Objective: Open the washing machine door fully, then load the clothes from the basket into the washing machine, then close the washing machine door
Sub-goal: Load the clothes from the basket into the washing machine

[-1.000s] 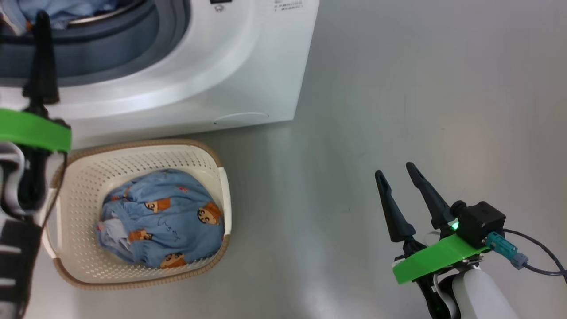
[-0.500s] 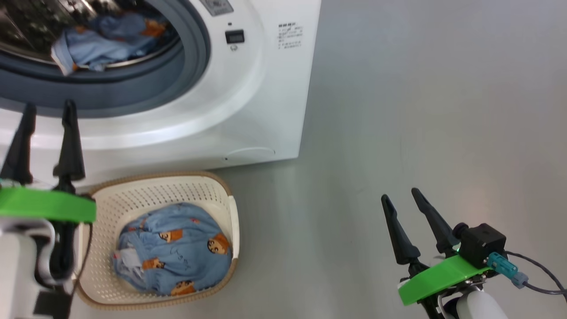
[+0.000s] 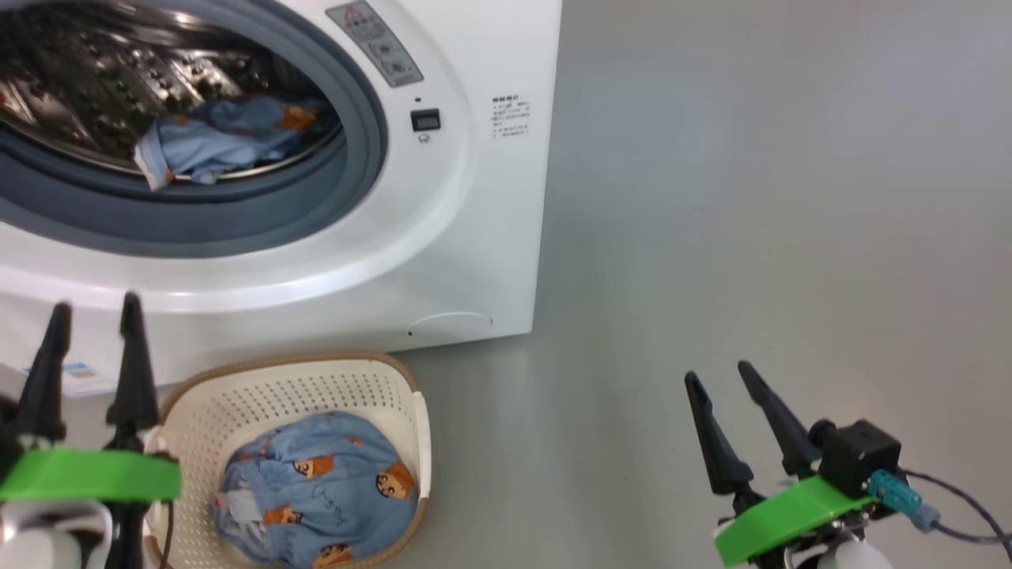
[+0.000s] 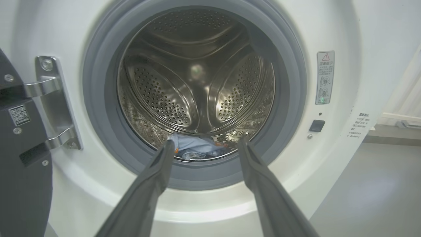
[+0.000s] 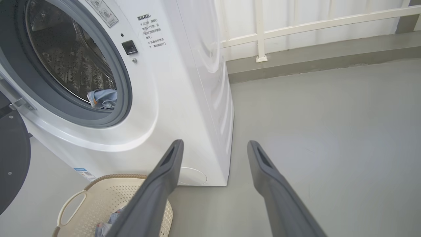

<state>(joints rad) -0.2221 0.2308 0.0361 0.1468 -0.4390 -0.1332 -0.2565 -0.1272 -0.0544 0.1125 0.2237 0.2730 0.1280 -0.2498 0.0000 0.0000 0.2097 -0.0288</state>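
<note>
Head view: looking down on the washing machine (image 3: 474, 237), standing on the grey floor (image 3: 751, 197) with its round mouth gaping for loading.

Hanging swung out on the steel hinge (image 4: 49, 105) at the washing machine's left side, the washing machine door (image 4: 19, 184): staying well clear of the opening, so blocking no reach into the drum (image 4: 197, 75).

Sitting on the floor just in front of the washing machine, below its mouth, the basket (image 3: 316, 363): probably being kept that close to make each carry short.

Lying in two lots, the clothes. Resting at the bottom front of the washing machine's drum, one blue piece (image 3: 229, 142); bunching in the basket, the bear-printed bundle (image 3: 316, 498), with a scrap of white showing at its edge. Loading therefore looking about half done.

Hovering in front of the washing machine and pointing into its mouth, the left gripper (image 3: 95, 308): fingers spread, gripping nothing, seemingly free for the next pick.

Waiting well off the washing machine's right corner, over bare floor, the right gripper (image 3: 718, 374): fingers spread too, carrying nothing.
</note>
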